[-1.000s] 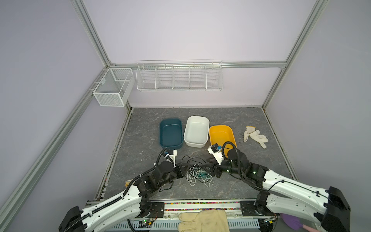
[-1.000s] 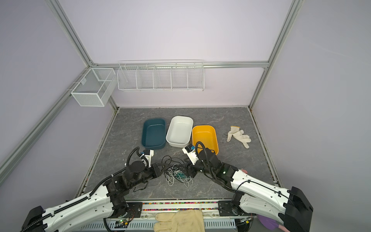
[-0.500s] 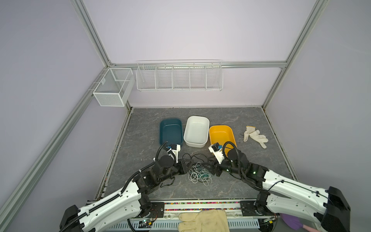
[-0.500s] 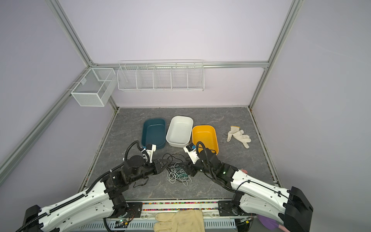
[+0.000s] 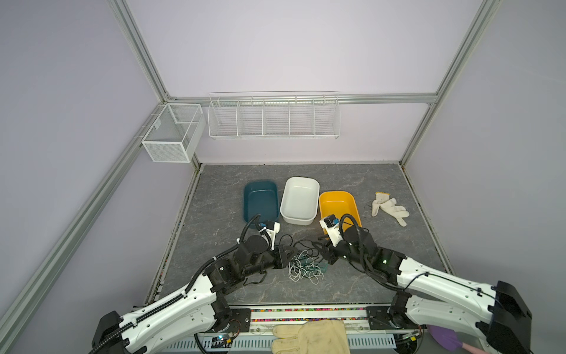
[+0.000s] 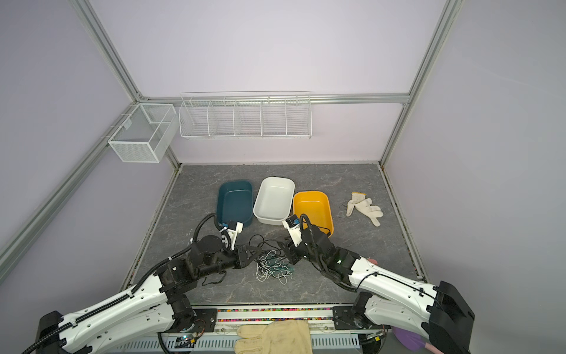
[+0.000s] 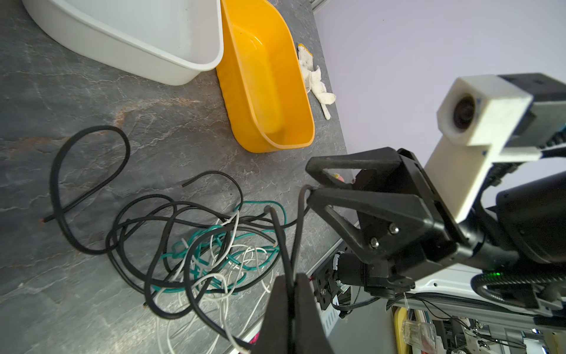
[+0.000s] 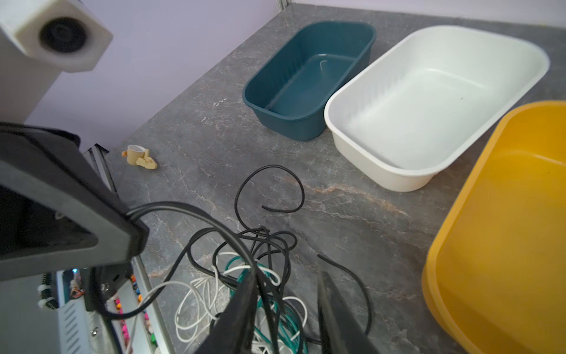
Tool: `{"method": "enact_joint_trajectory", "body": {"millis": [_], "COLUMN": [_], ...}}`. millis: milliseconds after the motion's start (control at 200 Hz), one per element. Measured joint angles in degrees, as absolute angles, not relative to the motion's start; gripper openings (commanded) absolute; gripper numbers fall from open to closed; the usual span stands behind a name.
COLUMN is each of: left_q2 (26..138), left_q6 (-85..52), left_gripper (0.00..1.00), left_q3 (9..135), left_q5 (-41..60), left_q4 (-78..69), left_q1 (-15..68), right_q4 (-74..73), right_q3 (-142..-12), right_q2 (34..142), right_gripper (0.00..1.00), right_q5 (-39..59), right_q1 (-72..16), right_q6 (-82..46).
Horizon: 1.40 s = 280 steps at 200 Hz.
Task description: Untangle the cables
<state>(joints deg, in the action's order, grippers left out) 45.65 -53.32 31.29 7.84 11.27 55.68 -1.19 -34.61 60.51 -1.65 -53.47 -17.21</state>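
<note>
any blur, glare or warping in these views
Both top views: sharp, evenly lit, wide-angle, frame posts splaying outward. Left wrist view: sheen inside the yellow bin, own jaws blurred. Right wrist view: own jaws and nearest cables soft, white bin sharp.

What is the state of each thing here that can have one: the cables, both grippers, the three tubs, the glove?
cables: tangled together in one pile.
left gripper: shut on a black cable.
right gripper: open, with cables between its jaws.
teal tub: empty.
white tub: empty.
yellow tub: empty.
white glove: lying flat, apart from the tubs.
</note>
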Motion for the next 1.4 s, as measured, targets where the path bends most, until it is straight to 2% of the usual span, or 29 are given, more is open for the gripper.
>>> {"method": "enact_joint_trajectory", "body": {"millis": [120, 290, 580, 840, 915, 1159, 1399], "left_q2": [45.36, 44.62, 42.28, 41.1, 41.01, 39.97, 38.68], "left_q6": [-53.28, -53.08, -52.88, -52.58, -52.14, -50.52, -49.91], "left_gripper": [0.0, 0.0, 0.0, 0.43, 0.51, 0.68, 0.68], "left_q3": [31.29, 31.29, 31.29, 31.29, 31.29, 31.29, 30.74], "left_q5": [7.84, 7.84, 7.77, 6.85, 6.48, 3.27, 0.21], "left_q4": [11.77, 11.94, 12.62, 14.06, 14.41, 18.11, 19.68], "left_q1": [55.68, 55.68, 55.68, 55.68, 55.68, 55.68, 55.68], "right_q4": [-1.26, -1.41, -1.41, 0.43, 1.65, 5.91, 9.15], "right_q3": [-34.85, -34.98, -34.98, -36.42, -37.85, -43.86, -50.87], "right_q2": [61.95, 61.28, 59.83, 54.61, 54.59, 54.5, 53.43], "right_gripper": [0.17, 0.06, 0.06, 0.06, 0.06, 0.06, 0.06], "right_q5": [-0.21, 0.91, 1.89, -0.03, -0.23, -0.43, 0.1], "right_q1": [-53.39, -53.39, -53.39, -53.34, -53.34, -53.32, -53.32], "right_q6": [-17.34, -17.15, -16.93, -16.6, -16.21, -14.5, -13.58]}}
